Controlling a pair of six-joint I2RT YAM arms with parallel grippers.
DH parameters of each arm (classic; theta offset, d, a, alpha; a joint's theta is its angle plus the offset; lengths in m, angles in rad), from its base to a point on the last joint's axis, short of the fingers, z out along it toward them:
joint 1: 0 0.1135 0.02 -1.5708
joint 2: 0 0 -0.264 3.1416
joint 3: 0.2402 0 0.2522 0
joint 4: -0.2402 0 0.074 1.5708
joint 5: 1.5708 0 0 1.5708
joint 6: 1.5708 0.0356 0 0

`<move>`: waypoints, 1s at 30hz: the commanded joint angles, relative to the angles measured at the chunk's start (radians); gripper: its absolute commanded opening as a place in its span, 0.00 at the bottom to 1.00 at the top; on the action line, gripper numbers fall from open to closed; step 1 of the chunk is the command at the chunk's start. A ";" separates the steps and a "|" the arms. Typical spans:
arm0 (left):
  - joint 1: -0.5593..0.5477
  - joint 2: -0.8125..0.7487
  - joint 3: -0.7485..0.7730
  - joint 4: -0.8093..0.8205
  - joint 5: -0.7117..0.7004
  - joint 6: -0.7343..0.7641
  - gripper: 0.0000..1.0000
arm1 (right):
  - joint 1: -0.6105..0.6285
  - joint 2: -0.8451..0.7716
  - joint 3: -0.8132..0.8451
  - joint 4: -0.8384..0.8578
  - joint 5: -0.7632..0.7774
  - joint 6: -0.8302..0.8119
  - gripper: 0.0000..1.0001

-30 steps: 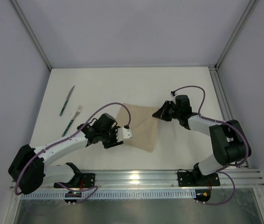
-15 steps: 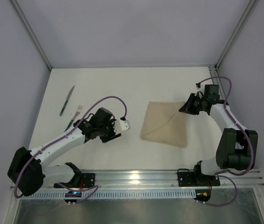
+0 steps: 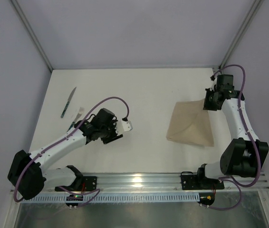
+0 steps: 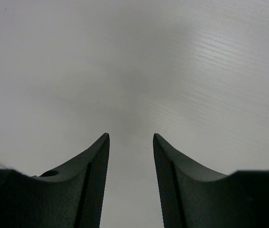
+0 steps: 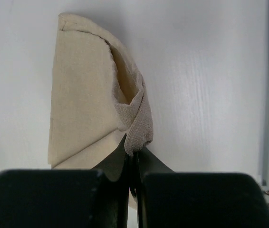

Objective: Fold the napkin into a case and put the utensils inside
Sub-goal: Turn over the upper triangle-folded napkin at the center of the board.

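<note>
Currently right claw (image 3: 209, 100) is clamped on the far corner of the napkin (image 3: 190, 124). The cloth fans from it toward near-left, partly folded, on the right side of the table (image 3: 139, 90). Left claw (image 3: 122, 127) has fingers apart, empty, mid-table. Knife (image 3: 68, 102) and fork (image 3: 77, 116) lie side by side at far left, long axes slanting far-to-near, well apart from napkin. Left arm is nearer them, so likely its pick.

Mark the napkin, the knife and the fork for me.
napkin (image 3: 190, 129): top external view, on the flat middle of the folded cloth.
knife (image 3: 68, 102): top external view, mid-length, near where blade meets handle.
fork (image 3: 79, 112): top external view, on the silver end by the tines.
</note>
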 commanded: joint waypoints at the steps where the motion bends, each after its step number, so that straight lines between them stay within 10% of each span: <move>1: 0.006 -0.011 0.047 -0.022 -0.016 0.007 0.44 | -0.006 -0.031 0.085 -0.084 0.252 -0.085 0.04; 30: 0.025 -0.010 0.101 -0.071 -0.125 0.009 0.44 | 0.033 0.127 0.466 -0.209 0.832 -0.260 0.04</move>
